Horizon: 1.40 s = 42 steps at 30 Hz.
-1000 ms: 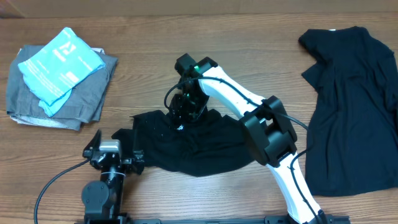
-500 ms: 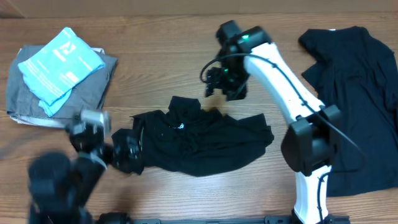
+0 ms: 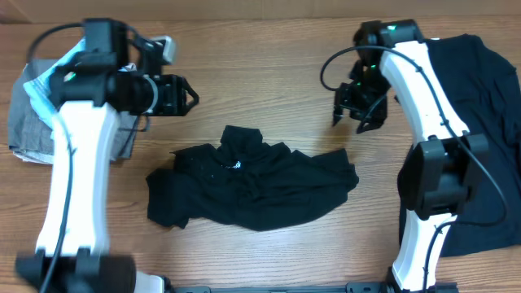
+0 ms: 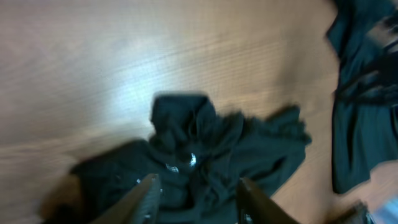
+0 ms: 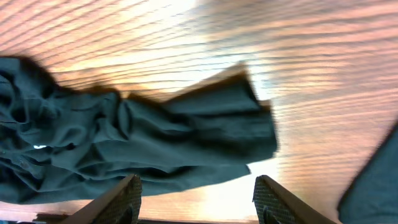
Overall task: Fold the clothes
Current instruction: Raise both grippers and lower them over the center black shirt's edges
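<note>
Both arms have pulled up & away from the black shirt (image 3: pixel 252 189) since a sec ago. The left arm is the higher one, way up high. Nobody holds the shirt now. It lies in a crumpled heap, so I think no fold is done yet.

Left gripper (image 4: pixel 196 190): jaws apart, empty, shirt under & ahead of them. Arm stretched tall.

Right gripper (image 5: pixel 198 193): jaws wide, empty, shirt's edge just ahead. Arm bent over. 2nd black garment (image 3: pixel 480 106) is off to its side.

Black polo shirt (image 3: pixel 252 183) with white logo (image 3: pixel 235 166); brown wood-grain table (image 3: pixel 244 73).
</note>
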{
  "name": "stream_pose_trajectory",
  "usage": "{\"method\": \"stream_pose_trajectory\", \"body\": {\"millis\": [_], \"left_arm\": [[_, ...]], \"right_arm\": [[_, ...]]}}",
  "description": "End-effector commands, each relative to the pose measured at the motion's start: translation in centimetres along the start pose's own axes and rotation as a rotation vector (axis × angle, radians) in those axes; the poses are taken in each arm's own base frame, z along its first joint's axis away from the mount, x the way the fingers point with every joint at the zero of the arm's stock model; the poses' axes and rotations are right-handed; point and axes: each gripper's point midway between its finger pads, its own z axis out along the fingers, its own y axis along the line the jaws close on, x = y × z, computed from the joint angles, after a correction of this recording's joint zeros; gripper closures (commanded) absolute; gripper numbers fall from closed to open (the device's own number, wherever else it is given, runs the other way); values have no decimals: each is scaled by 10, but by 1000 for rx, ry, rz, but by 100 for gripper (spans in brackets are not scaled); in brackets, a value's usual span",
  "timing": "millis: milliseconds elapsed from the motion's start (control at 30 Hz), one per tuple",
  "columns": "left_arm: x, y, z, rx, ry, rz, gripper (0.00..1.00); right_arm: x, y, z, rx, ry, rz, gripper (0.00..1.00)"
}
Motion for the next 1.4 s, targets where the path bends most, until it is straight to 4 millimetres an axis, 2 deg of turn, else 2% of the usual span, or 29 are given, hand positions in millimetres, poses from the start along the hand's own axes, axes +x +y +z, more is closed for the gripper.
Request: {"method": "stream_pose_trajectory", "body": {"millis": [0,133,200,333,467,633,1200,1267,1300,1367], "left_arm": [[15,-3,47,-2,161,17,60],[36,4,103,-75,321,49,67],[41,5,125,-107,359,79,64],[42,25,156,-224,386,89,58],[38,32,175,-226,373,96,51],[29,51,191,-301,346,118,44],[62,60,242,-256,468,91,39],[66,63,247,-257,481,87,44],[68,64,248,-258,488,86,51],[70,65,250,-260,499,82,79]], "right_arm": [[0,-7,-6,-1,-12,-35,37],[-1,-11,-5,-1,-9,-25,37],[-2,-11,-5,-2,-13,-26,37],[-3,-10,-5,-4,-14,-26,37],[-3,-10,-5,-4,-17,-27,37],[-4,-10,-5,-6,-22,-27,37],[-6,-9,-5,-8,-30,-29,37],[-7,-9,-5,-8,-30,-29,36],[-6,-9,-5,-8,-30,-29,37],[-7,-9,-5,-8,-30,-29,37]]}}
